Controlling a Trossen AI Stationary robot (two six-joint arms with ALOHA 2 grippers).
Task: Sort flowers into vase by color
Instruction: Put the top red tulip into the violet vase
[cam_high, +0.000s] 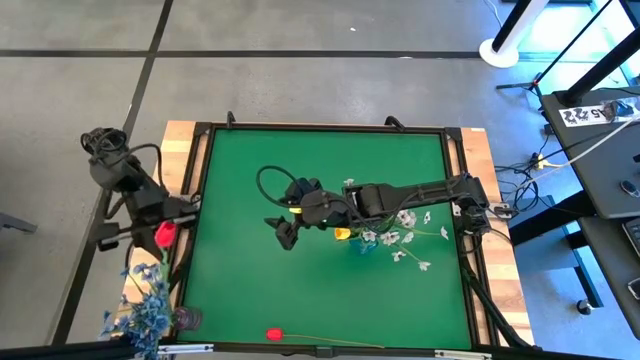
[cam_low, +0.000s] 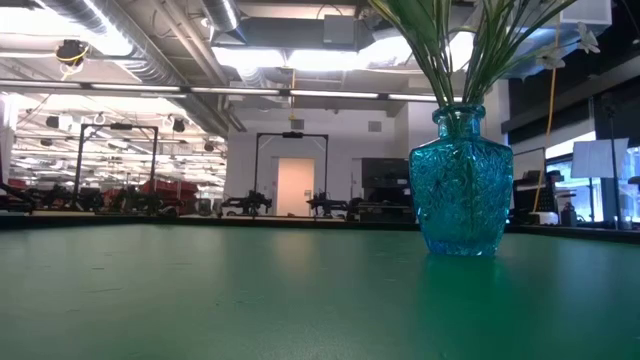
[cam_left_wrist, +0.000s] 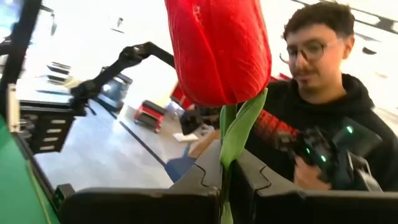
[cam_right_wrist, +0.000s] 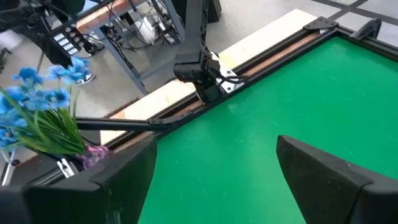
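My left gripper (cam_high: 165, 233) is at the table's left edge, shut on a red tulip (cam_left_wrist: 217, 50) whose head stands above the fingers. My right gripper (cam_high: 285, 230) hovers open over the middle of the green table, holding nothing. Just to its right, a teal glass vase (cam_low: 462, 180) stands on its base and holds green stems with white blossoms (cam_high: 400, 240) and a yellow tulip (cam_high: 343, 233). A second red tulip (cam_high: 275, 333) lies flat by the near edge. Blue blossoms (cam_right_wrist: 43, 106) stand in a small purple vase (cam_right_wrist: 93, 154) at the near left corner. My left gripper pinches the tulip's green stem (cam_left_wrist: 227, 134), with a leaf beside it, just below the red head between its two fingers. The fingers point roughly level. The head stands upright above them, lifted clear of the table; the lower stem is hidden by the gripper.
A person in a dark hoodie sits beyond the left gripper, off the table. The table has a raised black frame (cam_high: 195, 200) with wooden boards outside it. Bare green mat (cam_high: 250, 290) lies between the teal vase and the purple vase.
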